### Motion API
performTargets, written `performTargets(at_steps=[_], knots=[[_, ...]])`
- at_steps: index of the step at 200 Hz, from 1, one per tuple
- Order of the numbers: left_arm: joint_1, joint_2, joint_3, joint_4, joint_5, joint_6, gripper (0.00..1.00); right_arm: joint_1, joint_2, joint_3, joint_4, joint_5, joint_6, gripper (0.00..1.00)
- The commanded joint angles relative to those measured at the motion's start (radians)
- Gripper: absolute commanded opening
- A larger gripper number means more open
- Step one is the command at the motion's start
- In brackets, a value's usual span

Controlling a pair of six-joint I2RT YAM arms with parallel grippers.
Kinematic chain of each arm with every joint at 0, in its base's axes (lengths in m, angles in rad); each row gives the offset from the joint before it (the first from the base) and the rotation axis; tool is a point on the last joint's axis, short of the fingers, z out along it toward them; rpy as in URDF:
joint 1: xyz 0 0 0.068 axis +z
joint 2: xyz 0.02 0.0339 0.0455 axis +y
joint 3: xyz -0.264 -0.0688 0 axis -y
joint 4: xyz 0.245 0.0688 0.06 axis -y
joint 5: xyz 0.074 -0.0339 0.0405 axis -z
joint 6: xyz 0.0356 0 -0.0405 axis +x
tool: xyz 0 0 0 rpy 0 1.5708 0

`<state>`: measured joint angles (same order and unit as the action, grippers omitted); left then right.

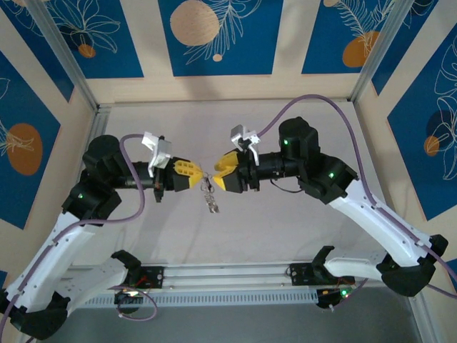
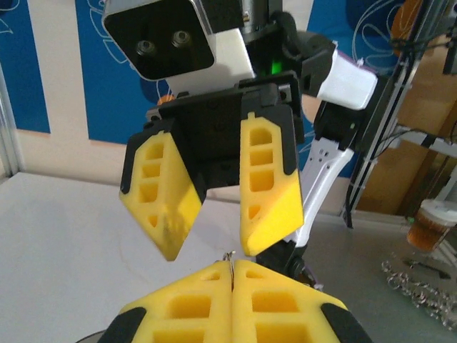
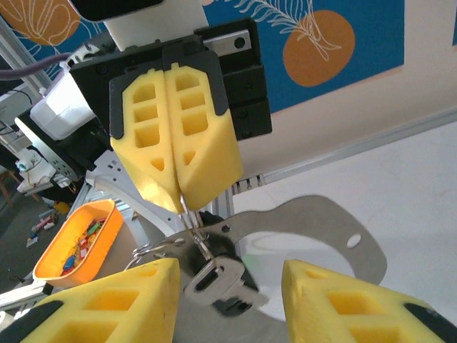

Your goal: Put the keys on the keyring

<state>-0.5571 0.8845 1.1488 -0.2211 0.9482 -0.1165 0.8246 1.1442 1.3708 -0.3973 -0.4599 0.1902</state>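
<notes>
Yellow left fingers (image 3: 203,153) clench the keyring (image 3: 191,225); keys (image 3: 214,275) dangle between released right fingers (image 3: 335,300), metal plate (image 3: 335,229) behind.

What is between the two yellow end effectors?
The keyring dangles there, pinched by the shut left end effector, facing the open right end effector; the top view shows it.

your top external camera sits high above the near edge, tilted down and forward across the white table (image 1: 285,236) to the blue back wall (image 1: 214,36), a wide, distant look. your left wrist camera rides close behind the left gripper (image 2: 233,266), facing the right gripper (image 2: 213,250) head-on. your right wrist camera looks back the opposite way, equally close. all three share the meeting point where the keyring (image 1: 209,196) hangs.
</notes>
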Motion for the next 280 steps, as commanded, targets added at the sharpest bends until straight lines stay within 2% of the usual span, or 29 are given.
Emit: performTargets(at_steps=[1, 42, 77, 124, 151, 181, 197, 222, 250, 280], knots=[[-0.008, -0.005, -0.025, 0.172, 0.038, -0.104, 0.0, -0.01, 0.009, -0.012, 0.08, -0.06, -0.026, 0.39], [-0.013, 0.004, -0.046, 0.23, 0.014, -0.133, 0.0, -0.022, 0.05, 0.004, 0.118, -0.152, -0.029, 0.34], [-0.014, 0.021, -0.041, 0.238, 0.009, -0.132, 0.0, -0.022, 0.068, -0.002, 0.12, -0.174, -0.037, 0.28], [-0.015, 0.053, -0.038, 0.243, 0.001, -0.12, 0.0, -0.018, 0.057, -0.006, 0.138, -0.161, -0.051, 0.0], [-0.015, 0.046, -0.04, 0.207, -0.037, -0.093, 0.0, -0.018, 0.058, 0.025, 0.085, -0.089, -0.081, 0.0], [-0.014, 0.047, 0.01, 0.045, -0.069, -0.011, 0.0, -0.015, 0.059, 0.088, -0.062, 0.037, -0.177, 0.0], [-0.014, 0.055, 0.068, -0.107, -0.076, 0.07, 0.17, -0.013, 0.071, 0.137, -0.159, 0.092, -0.223, 0.0], [-0.015, 0.08, 0.187, -0.365, -0.105, 0.222, 0.32, 0.009, 0.084, 0.196, -0.275, 0.151, -0.308, 0.0], [-0.015, 0.14, 0.317, -0.59, -0.104, 0.35, 0.34, 0.048, 0.1, 0.233, -0.377, 0.139, -0.436, 0.0], [-0.017, 0.189, 0.413, -0.712, -0.088, 0.42, 0.34, 0.081, 0.168, 0.327, -0.513, 0.109, -0.507, 0.0]])
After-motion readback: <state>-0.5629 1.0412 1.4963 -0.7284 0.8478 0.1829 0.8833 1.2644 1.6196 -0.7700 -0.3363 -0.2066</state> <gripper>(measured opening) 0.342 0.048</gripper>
